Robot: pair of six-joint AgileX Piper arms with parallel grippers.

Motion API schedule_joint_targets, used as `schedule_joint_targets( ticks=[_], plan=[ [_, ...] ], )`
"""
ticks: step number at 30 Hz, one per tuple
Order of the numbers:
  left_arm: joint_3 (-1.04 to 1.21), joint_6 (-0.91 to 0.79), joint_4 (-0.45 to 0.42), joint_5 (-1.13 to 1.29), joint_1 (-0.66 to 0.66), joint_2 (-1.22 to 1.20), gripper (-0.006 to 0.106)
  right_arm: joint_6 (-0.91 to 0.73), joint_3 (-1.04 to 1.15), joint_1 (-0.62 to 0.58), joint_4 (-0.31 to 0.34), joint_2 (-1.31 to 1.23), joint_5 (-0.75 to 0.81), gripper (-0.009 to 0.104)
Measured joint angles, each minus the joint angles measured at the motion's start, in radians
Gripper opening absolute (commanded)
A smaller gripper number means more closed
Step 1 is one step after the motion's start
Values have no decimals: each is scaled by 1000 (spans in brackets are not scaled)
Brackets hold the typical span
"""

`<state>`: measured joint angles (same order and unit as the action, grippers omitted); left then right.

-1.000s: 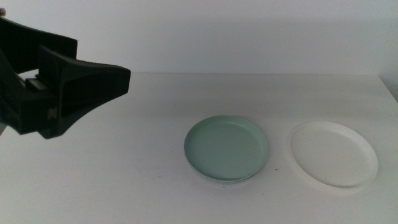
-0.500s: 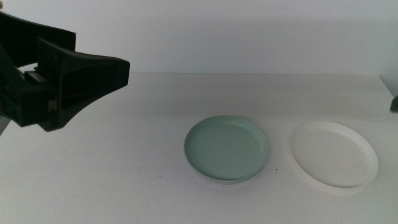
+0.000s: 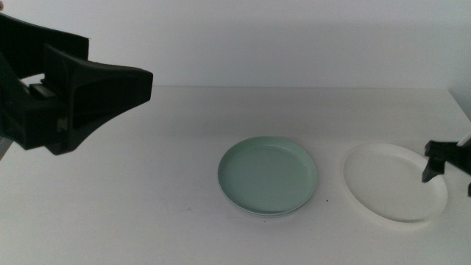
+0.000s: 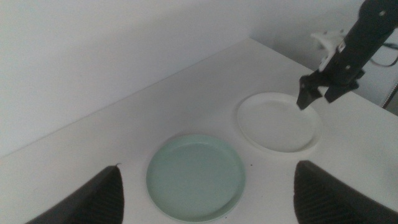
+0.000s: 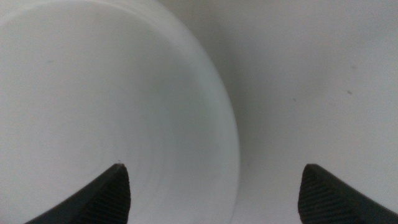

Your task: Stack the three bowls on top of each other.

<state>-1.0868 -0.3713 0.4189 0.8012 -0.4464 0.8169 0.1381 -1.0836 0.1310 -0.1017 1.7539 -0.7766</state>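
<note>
The mint green bowl [image 3: 268, 175] [image 4: 196, 177] sits at the table's middle. A thin paler rim [image 3: 259, 213] shows under its near edge, so it seems to rest in another bowl whose colour I cannot tell. The white bowl [image 3: 395, 182] [image 4: 278, 120] [image 5: 106, 106] lies to its right, apart from it. My right gripper [image 3: 441, 163] [image 4: 323, 87] [image 5: 214, 193] hovers open over the white bowl's right rim, holding nothing. My left gripper [image 3: 110, 92] [image 4: 205, 190] hangs open and high at the left, well away from the bowls.
The white table [image 3: 147, 206] ends at a pale wall [image 3: 294, 44] behind the bowls. Its right edge [image 3: 460, 107] runs close to the white bowl. A cable and white fitting [image 4: 333, 40] are attached to the right arm.
My right gripper has come in from the right edge and now stands over the white bowl's right rim. The left gripper and the bowls have stayed put.
</note>
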Motion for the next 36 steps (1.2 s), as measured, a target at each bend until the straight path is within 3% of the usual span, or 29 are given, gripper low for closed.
schedule_joint_targets(
  ticks=[5, 8, 11, 12, 21, 27, 36],
  plan=[
    [0, 0, 0, 0, 0, 0, 94, 4, -4, 0, 2, 85, 66, 66],
    [0, 0, 0, 0, 0, 0, 94, 21, -14, 0, -2, 130, 87, 44],
    [0, 0, 0, 0, 0, 0, 94, 36, -24, 0, 1, 150, 122, 2],
    [0, 0, 0, 0, 0, 0, 94, 41, -26, 1, -2, 152, 134, -2],
    [0, 0, 0, 0, 0, 0, 94, 44, -114, -23, -58, -8, 92, -2],
    [0, 0, -3, 0, 0, 0, 94, 44, -376, -212, -114, 13, -13, -2],
    [0, 0, -3, 0, 0, 0, 94, 67, -404, -474, -132, 146, -14, -2]
  ],
)
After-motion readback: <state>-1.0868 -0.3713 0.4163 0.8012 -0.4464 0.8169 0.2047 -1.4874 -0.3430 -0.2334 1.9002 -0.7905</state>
